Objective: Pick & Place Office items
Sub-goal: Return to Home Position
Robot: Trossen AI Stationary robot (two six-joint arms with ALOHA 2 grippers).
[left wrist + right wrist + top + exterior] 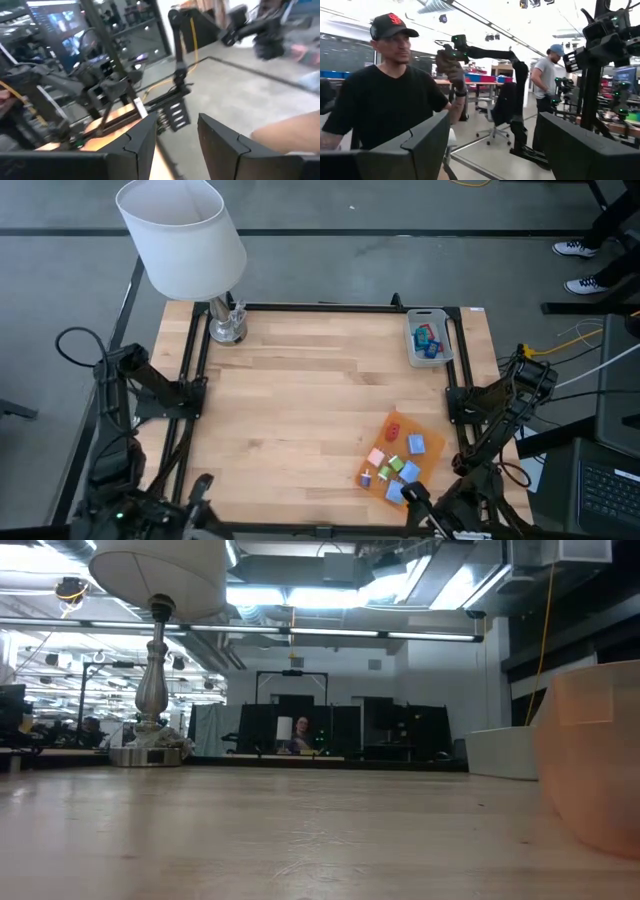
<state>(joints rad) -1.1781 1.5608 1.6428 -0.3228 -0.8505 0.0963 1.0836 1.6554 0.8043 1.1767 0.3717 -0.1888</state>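
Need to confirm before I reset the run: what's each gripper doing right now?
The left gripper: open, holding nothing.
The right gripper: open, holding nothing.

Shows both dark arms folded low along the sides of the table [300, 410]. Places the left arm [130, 390] off the table's left side, elbow bent, with the left gripper [202, 485] at the table's near-left corner and its fingers [142, 145] parted. Places the right arm [500, 405] off the table's right side, likewise bent, with the right gripper [415, 495] above the table's near-right corner and its fingers [420, 150] spread wide.
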